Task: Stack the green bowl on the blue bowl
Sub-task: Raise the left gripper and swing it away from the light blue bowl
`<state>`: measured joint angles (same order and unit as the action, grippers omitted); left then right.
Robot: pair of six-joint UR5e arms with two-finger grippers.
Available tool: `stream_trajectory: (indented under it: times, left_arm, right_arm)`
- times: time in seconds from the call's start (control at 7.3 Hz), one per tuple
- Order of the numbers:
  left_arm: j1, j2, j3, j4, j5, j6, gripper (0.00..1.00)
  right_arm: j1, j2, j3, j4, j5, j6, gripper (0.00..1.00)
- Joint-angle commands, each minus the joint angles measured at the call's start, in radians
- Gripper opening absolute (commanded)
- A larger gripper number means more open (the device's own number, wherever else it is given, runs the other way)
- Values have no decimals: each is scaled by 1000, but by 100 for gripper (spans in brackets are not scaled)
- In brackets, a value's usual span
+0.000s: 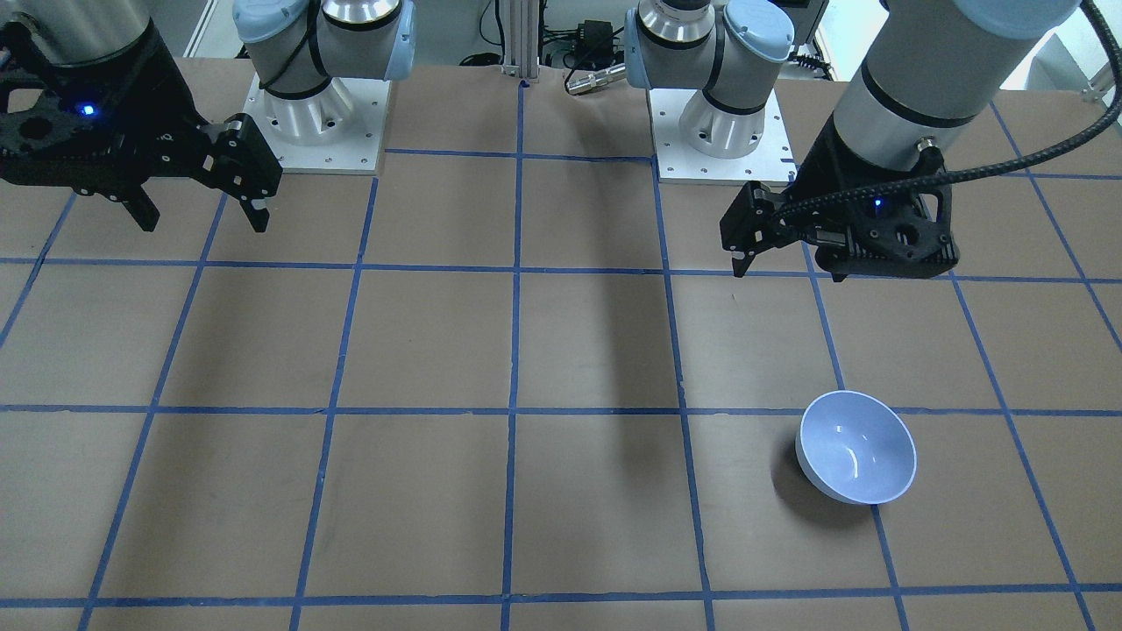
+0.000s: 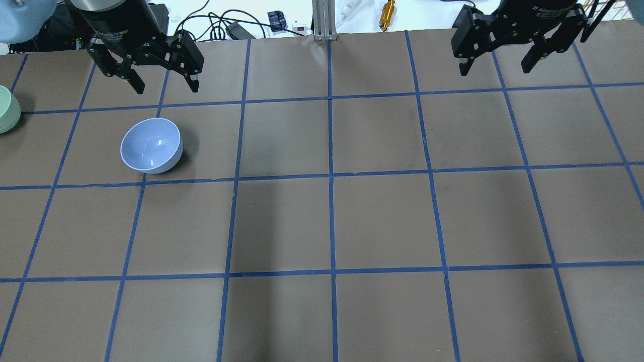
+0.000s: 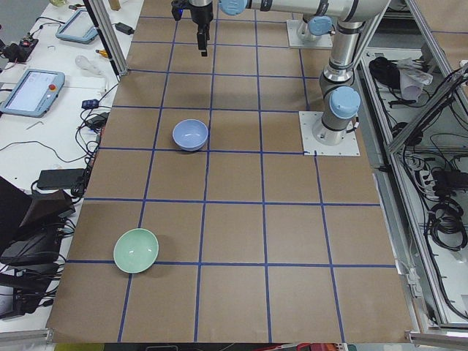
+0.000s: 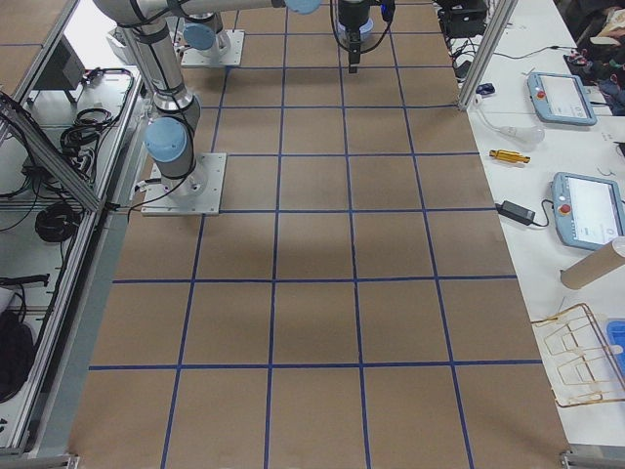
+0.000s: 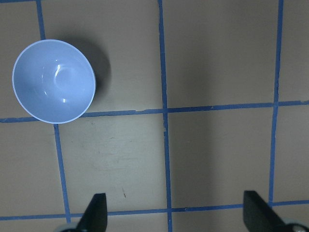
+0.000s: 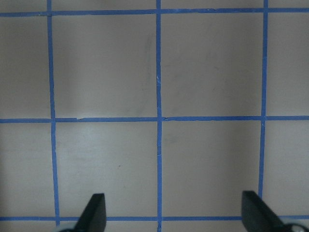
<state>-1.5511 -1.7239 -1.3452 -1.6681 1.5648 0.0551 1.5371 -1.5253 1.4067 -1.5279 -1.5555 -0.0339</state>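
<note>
**Layout.** The green bowl (image 3: 136,250) stands upright on the table (image 2: 382,216), near the corner where the robot's-left end meets the operators' edge. The blue bowl (image 2: 151,146) is upright and empty. It sits further in from that end on the same side of the table, well apart from the green one. The stack is not yet begun.

**Step in hand (judgement).** Fetch the green bowl, most likely with the left arm, which is the nearer.
- The bowl is cut off at the edge of the overhead view and absent from the left wrist view. The wrist should be carried toward the table's left end until the bowl sits between the fingertips.
- Stay high on the way so the blue bowl is not knocked.
- Descend over one side of the rim, one finger inside and one outside.
- The wall is glossy and curved, so seat the fingers deep before closing.
- Lift straight up and centre over the blue bowl.
- Lower until the bowls nest, and only then release.

**Left tool** (image 2: 166,89). The jaws are spread wide with nothing between them. It hangs above the table and touches nothing. Its wrist view shows table between the fingertips, with the blue bowl off to one side.

**Right tool** (image 2: 495,70). This one is also wide apart, empty and raised, over the table's other half. Its wrist view shows only table.
</note>
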Motion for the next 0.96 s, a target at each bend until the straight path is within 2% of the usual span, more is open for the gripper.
stream_trajectory:
  times: [0.0, 0.27, 0.55, 0.68, 0.82]
  left_arm:
    - [3, 0, 0, 1, 0, 2, 100]
    - [11, 1, 0, 1, -2, 6, 100]
    - [32, -8, 11, 1, 14, 147, 100]
    - [107, -6, 12, -13, 12, 245, 100]
    - [197, -6, 17, -48, 14, 438, 100]
  right_arm:
    - [0, -1, 0, 0, -2, 0, 100]
    - [0, 1, 0, 0, -2, 0, 100]
    - [0, 1, 0, 0, 0, 0, 100]
    - [0, 1, 0, 0, 0, 0, 100]
    - [0, -1, 0, 0, 0, 0, 100]
